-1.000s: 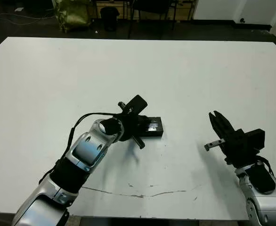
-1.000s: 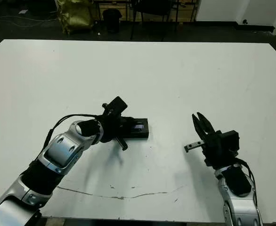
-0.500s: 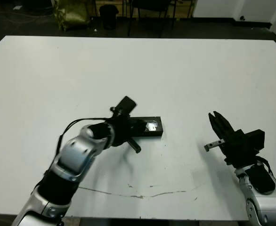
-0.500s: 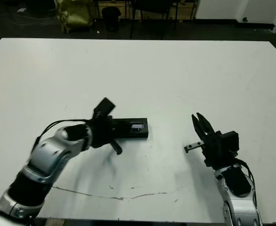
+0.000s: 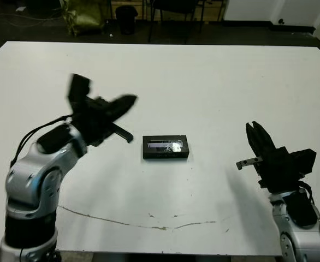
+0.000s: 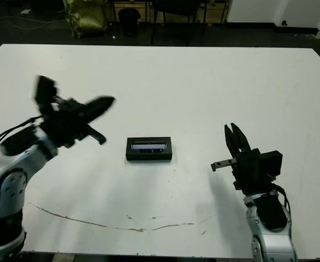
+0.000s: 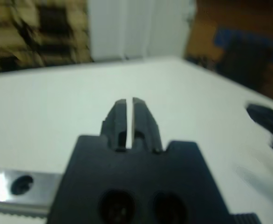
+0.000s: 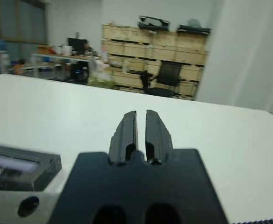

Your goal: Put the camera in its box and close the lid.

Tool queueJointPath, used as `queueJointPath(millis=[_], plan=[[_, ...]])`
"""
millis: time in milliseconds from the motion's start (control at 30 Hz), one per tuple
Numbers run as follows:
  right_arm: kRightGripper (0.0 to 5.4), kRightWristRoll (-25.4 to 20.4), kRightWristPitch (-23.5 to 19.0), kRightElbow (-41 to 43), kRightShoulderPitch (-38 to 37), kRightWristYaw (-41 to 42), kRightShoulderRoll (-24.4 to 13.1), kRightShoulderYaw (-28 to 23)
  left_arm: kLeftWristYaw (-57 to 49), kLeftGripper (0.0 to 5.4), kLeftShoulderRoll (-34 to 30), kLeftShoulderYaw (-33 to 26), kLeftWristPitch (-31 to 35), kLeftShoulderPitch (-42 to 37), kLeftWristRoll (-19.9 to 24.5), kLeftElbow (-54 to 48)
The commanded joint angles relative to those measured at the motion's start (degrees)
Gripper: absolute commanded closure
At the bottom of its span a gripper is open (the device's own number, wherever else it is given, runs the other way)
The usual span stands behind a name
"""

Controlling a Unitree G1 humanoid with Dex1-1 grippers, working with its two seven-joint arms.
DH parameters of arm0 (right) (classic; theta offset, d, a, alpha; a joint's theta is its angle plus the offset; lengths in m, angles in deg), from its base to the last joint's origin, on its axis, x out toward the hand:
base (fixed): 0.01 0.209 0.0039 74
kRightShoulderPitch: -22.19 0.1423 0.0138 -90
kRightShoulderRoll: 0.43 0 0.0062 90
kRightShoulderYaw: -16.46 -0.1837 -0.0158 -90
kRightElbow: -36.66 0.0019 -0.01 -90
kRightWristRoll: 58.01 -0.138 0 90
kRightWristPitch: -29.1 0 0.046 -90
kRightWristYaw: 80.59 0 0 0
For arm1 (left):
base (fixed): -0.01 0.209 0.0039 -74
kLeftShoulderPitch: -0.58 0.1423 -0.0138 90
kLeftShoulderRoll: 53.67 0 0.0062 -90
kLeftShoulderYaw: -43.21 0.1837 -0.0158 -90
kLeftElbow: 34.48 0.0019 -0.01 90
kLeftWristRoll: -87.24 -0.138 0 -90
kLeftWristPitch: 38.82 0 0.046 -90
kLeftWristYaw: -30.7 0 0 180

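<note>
The black lid (image 5: 166, 145), with its pale glossy strip, lies flat on top of the box (image 5: 165, 155) in the middle of the table. The closed box also shows in the right wrist view (image 8: 21, 167). The camera is hidden from view. My left gripper (image 5: 130, 100) hovers well to the left of the box and above the table, blurred, its fingers (image 7: 120, 116) shut on nothing. My right gripper (image 5: 254, 129) stands to the right of the box, apart from it, its fingers (image 8: 127, 133) shut and empty.
A thin dark crack-like line (image 5: 149, 226) runs across the white table (image 5: 214, 82) near its front edge. Beyond the far edge stand a yellow bag (image 5: 82, 16), a black bin (image 5: 126, 12) and chair legs on a dark floor.
My left arm has come off the box and swung up and to the left. The lidded box now lies uncovered in the middle. The right arm has barely shifted.
</note>
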Motion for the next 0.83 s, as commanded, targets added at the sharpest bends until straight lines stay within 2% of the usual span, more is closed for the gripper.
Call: queueJointPath(millis=[33,100,200,367,500,600,833], plan=[[5.40,2.14,-5.18,2.65,0.34,-4.01,2.57,1.52,-3.62,5.39,3.66,-1.24,-9.71,4.52,-1.99,3.87],[5.40,4.42,-6.55,3.06,1.24,-5.94,3.60,2.89,-5.62,5.39,5.86,-0.40,-19.61,7.46,-5.45,7.45],[5.40,6.70,-6.44,1.29,2.69,-7.57,4.94,4.30,-9.27,5.39,8.07,0.95,-31.61,11.27,-11.17,14.00],[5.40,9.52,-5.86,-1.64,3.47,-8.45,5.09,4.75,-12.68,5.39,8.60,2.27,-44.39,14.76,-17.00,25.51],[5.40,9.95,-8.86,-1.52,3.05,-8.10,4.79,4.12,-13.14,5.39,8.01,2.71,-48.93,15.03,-18.32,32.56],[5.40,10.34,-10.88,-1.25,2.83,-7.68,4.19,3.90,-13.27,5.39,7.55,3.49,-48.78,15.37,-18.95,33.51],[5.40,9.40,-6.49,-5.75,2.35,-5.32,3.15,3.39,-13.29,5.39,7.57,4.89,-48.81,15.68,-19.02,32.91]])
